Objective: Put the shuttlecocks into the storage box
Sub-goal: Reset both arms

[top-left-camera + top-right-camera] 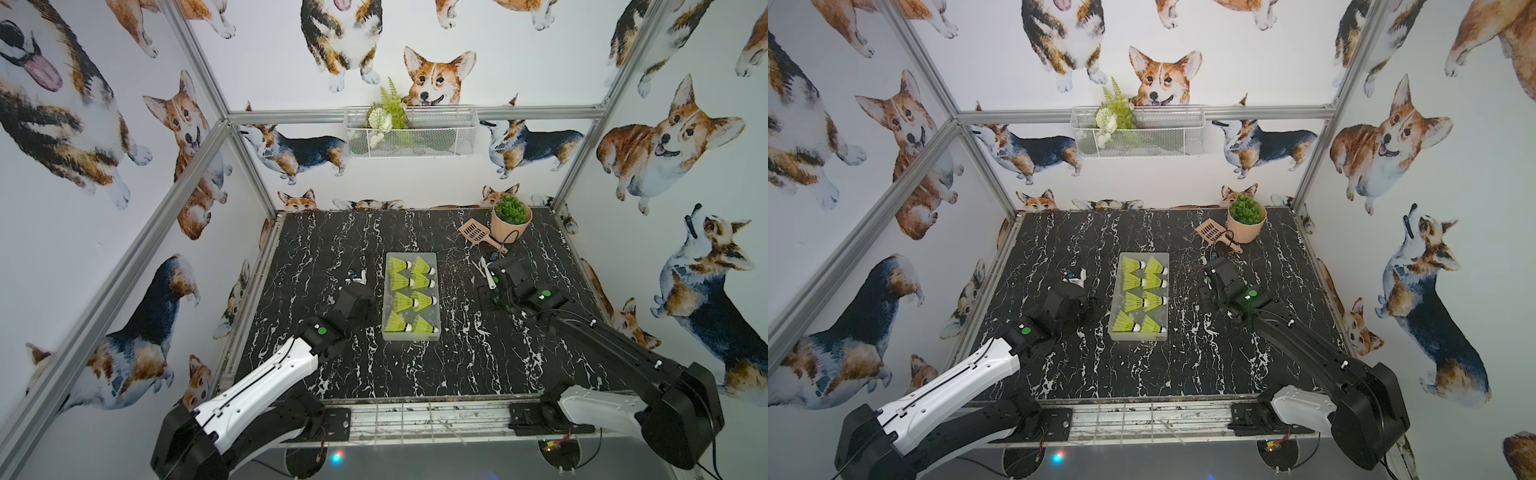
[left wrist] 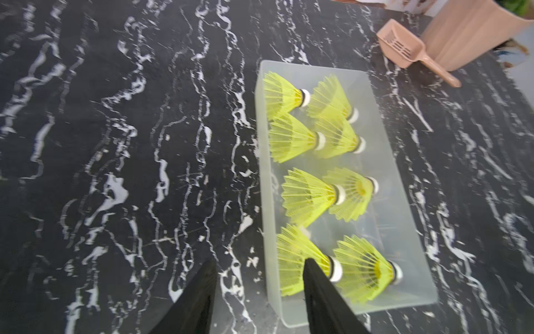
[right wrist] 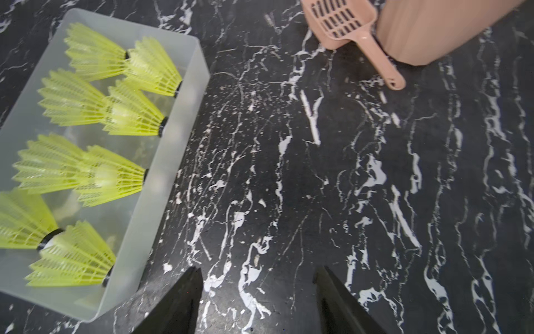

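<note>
The storage box [image 1: 409, 337], a frosted clear bin, lies lengthwise in the middle of the black marble table in both top views [image 1: 1138, 336]. Several yellow-green shuttlecocks [image 1: 401, 268] lie inside it in two columns, tips pointing right. My left gripper [image 1: 360, 266] hovers just left of the box, open and holding nothing. In the left wrist view [image 2: 261, 261] one finger reaches over the box's near-left corner shuttlecock [image 2: 297, 260] and the other is over the table. My right gripper [image 1: 486, 272] is open and empty over bare table right of the box [image 3: 173, 136], as the right wrist view [image 3: 258, 267] shows.
A pink pot with a green plant [image 1: 510, 222] and a pink slotted scoop [image 1: 478, 232] stand at the back right corner. A white wire basket [image 1: 409, 133] hangs on the back wall. Aluminium posts and corgi-print walls close in the table.
</note>
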Robot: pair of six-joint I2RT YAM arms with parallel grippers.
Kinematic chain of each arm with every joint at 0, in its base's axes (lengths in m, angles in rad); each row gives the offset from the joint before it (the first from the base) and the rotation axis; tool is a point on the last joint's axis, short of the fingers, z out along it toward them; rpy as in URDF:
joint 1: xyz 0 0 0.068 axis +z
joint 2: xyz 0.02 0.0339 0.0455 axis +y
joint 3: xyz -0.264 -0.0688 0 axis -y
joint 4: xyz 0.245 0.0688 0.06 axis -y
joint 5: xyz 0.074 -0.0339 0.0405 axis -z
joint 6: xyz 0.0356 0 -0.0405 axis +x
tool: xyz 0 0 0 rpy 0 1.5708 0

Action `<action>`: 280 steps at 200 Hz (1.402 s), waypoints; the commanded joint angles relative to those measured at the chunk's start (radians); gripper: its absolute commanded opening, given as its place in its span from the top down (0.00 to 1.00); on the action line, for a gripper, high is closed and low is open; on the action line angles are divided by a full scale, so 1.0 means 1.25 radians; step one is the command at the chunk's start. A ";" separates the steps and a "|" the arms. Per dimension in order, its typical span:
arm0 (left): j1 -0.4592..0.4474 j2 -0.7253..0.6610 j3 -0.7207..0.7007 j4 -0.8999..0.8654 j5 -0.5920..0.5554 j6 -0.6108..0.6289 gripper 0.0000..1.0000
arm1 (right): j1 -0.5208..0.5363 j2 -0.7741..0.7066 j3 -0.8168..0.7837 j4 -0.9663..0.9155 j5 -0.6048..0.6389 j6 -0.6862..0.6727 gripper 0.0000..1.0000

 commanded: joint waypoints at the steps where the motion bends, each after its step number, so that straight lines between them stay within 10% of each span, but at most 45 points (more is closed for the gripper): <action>1: 0.008 0.013 0.008 0.002 -0.180 0.051 0.47 | -0.025 -0.018 -0.022 0.068 0.090 0.030 0.33; 38: 0.046 0.009 -0.043 0.146 -0.334 0.124 0.46 | -0.087 -0.068 -0.071 0.149 0.181 0.034 0.29; 98: 0.215 0.009 -0.163 0.397 -0.340 0.234 0.33 | -0.243 -0.053 -0.156 0.324 0.191 0.002 0.24; 153: 0.357 0.065 -0.247 0.601 -0.206 0.312 0.09 | -0.347 -0.029 -0.251 0.514 0.089 -0.055 0.16; 280: 0.453 0.358 -0.344 1.130 0.049 0.427 0.02 | -0.435 0.121 -0.385 0.900 -0.067 -0.158 0.06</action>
